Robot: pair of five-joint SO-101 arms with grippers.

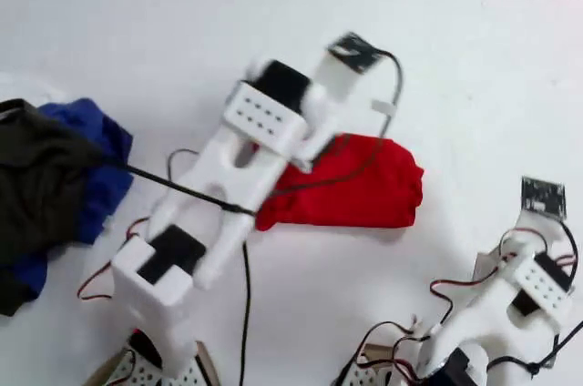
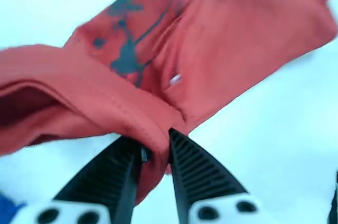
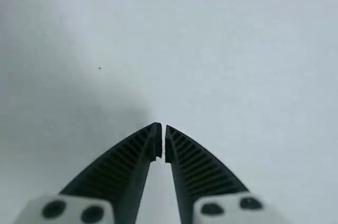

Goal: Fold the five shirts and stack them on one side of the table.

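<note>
A red shirt point(image 1: 355, 184) lies partly folded in the middle of the white table point(image 1: 182, 40). The left arm stretches over its left part, and my left gripper point(image 2: 157, 140) is shut on a hemmed edge of the red shirt point(image 2: 211, 49), which bears a dark print. A pile of a dark olive shirt point(image 1: 36, 186) over a blue shirt point(image 1: 96, 163) sits at the table's left edge. My right gripper point(image 3: 162, 139) is shut with nothing in it, just above bare table. The right arm point(image 1: 524, 286) rests at the lower right.
Red and black cables point(image 1: 241, 295) trail from the arm bases along the near edge. The far half of the table and its right side are bare white surface.
</note>
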